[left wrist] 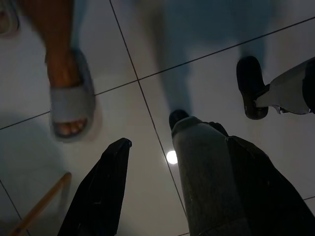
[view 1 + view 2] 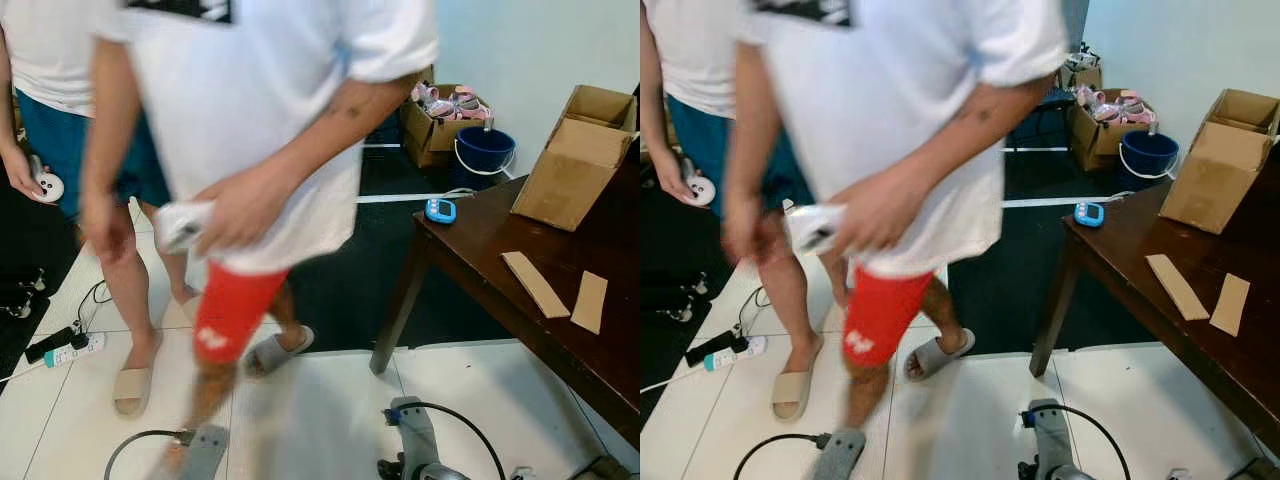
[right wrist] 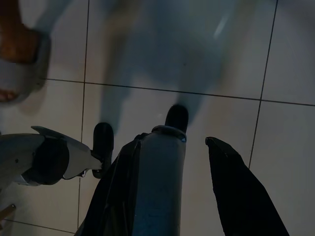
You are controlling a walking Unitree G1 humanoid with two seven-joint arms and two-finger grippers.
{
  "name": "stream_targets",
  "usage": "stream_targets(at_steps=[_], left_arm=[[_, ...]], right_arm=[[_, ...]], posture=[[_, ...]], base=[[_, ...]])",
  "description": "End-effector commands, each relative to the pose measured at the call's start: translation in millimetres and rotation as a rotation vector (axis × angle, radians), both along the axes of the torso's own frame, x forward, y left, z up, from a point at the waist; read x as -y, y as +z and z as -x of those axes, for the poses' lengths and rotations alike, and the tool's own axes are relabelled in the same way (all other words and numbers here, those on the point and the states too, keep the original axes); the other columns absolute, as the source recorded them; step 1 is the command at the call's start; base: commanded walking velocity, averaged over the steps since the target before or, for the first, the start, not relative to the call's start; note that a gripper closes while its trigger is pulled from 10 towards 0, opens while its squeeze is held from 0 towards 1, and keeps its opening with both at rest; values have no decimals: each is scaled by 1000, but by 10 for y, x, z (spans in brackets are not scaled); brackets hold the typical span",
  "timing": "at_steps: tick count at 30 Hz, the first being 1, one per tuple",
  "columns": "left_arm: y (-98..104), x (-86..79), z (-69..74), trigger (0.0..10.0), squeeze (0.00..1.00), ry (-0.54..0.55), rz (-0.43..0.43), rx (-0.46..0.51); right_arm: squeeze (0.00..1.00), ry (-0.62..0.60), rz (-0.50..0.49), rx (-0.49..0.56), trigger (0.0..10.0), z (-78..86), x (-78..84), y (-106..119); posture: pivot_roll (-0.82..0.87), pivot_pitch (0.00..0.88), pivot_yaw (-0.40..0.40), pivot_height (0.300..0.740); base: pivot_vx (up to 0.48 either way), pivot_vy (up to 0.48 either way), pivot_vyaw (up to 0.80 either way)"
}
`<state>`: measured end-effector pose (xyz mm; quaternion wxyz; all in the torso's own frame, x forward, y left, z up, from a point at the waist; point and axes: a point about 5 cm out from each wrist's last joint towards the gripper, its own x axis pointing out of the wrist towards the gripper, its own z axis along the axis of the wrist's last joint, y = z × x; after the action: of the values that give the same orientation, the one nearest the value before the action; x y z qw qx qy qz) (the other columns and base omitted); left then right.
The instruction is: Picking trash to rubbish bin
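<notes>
**A:** Where does the job stand?

**B:** By my reading you're at the start: nothing is picked up. Both arms hang low over the tiled floor (image 1: 206,29). The left tool (image 1: 187,162) has its two black fingers spread with bare tile between them, and the right tool (image 3: 182,162) is the same, parted and holding nothing.

**A:** And the trash?

**B:** The likeliest pieces are two flat cardboard strips (image 2: 534,283) lying on the dark wooden counter (image 2: 480,250) at about 3 o'clock in your head view, just below an open cardboard box (image 2: 578,158) standing on the same counter. A small blue device (image 2: 440,210) sits on the counter's far corner. For a bin, the only candidate I can see is the blue bucket (image 2: 485,150) on the floor at 1 o'clock, beside a carton of pink items (image 2: 447,120); I can't confirm it is the rubbish bin.

**A:** What does the next move need?

**B:** A person in red shorts (image 2: 232,310), holding a white object, stands right at 12 o'clock, with another person (image 2: 50,100) at 10. Turn towards the counter, keep clear of their feet, then lift an arm to the strips.
</notes>
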<state>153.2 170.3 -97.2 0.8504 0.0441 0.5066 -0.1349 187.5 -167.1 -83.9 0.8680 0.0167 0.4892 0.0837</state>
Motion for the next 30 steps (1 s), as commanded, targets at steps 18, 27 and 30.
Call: stream_targets(at_steps=[18, 27, 30], left_arm=[[-14, -111, 55, 10000, 0, -32, -48, -25], [-26, -107, 83, 10000, 0, -23, -52, -32], [-21, -69, 56, 10000, 0, -13, -45, -26]], right_arm=[[0, -27, -10, 6, 10000, 12, -23, -8], [0, 2, 1, -3, 10000, 18, -27, -11], [0, 9, 5, -3, 10000, 17, -21, -10]], posture=[[26, 0, 31, 740], [32, 0, 16, 740], [35, 0, 10, 740]], base=[[0, 0, -44], [0, 0, -800], [0, 0, -800]])
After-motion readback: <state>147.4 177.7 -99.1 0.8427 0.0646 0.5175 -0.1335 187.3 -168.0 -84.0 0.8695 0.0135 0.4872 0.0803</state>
